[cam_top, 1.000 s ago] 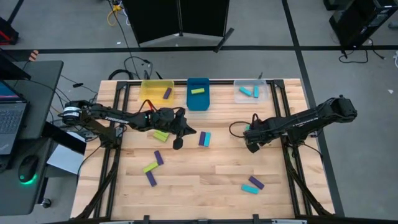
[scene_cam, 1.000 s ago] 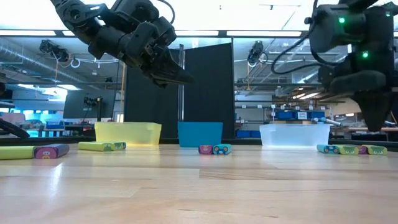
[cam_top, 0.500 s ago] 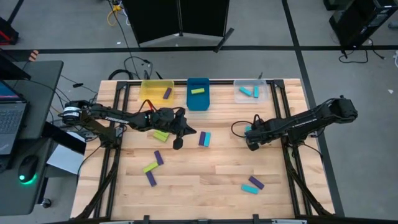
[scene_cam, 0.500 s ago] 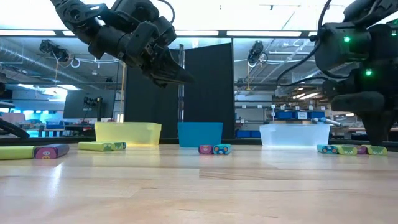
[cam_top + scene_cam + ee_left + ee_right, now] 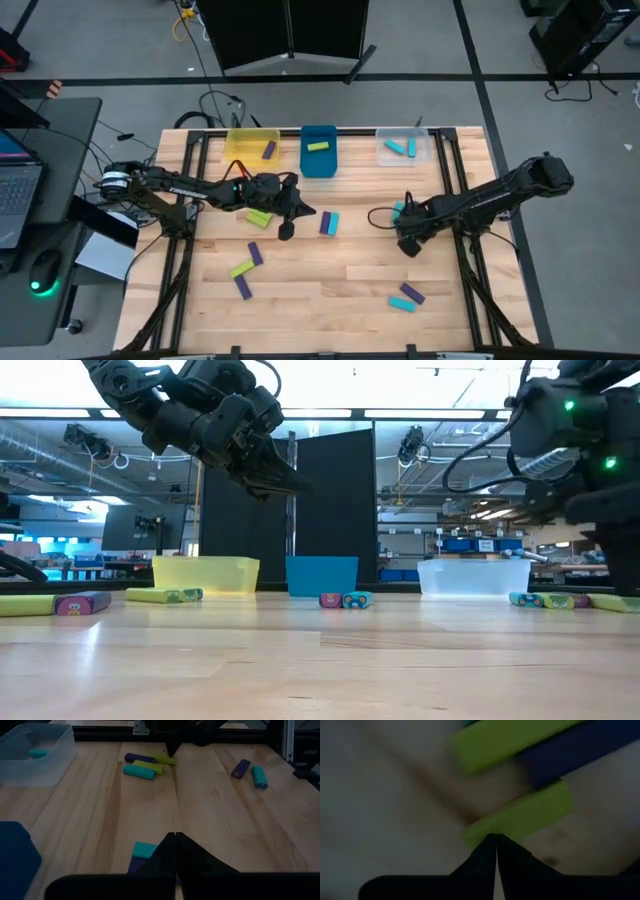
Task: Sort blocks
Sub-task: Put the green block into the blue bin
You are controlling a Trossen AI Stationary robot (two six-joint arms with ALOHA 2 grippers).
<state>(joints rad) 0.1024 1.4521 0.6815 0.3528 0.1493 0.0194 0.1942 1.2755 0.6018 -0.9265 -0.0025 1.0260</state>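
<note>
My right gripper point(image 5: 495, 836) points straight down with its fingers shut. Its tips are at the long edge of a lime block point(image 5: 525, 815), one of a small cluster with a second lime block point(image 5: 510, 740) and a purple block point(image 5: 580, 750). In the high view my right gripper point(image 5: 408, 247) is right of centre, with a cyan block point(image 5: 398, 210) just beyond it. My left gripper point(image 5: 288, 228) hangs shut above the table's left half and holds nothing. A purple and cyan pair point(image 5: 328, 222) lies flat beside it. My right gripper's shut fingertips point(image 5: 485, 851) come from above, pointing down, at one long edge point(image 5: 490, 829) of the lime block, which lies flat on the table. I cannot tell whether they touch it.
Along the far edge stand a yellow bin point(image 5: 240, 140), a blue bin point(image 5: 318, 160) and a clear bin point(image 5: 392, 155), each holding blocks. Loose blocks lie at the near left point(image 5: 243, 270) and near right point(image 5: 406, 298). A lime block point(image 5: 259, 217) lies under the left arm.
My right gripper has sunk a little and shifted toward the table's near edge, rolling its wrist somewhat. The outermost lime block of the cluster has turned slightly on the table.
</note>
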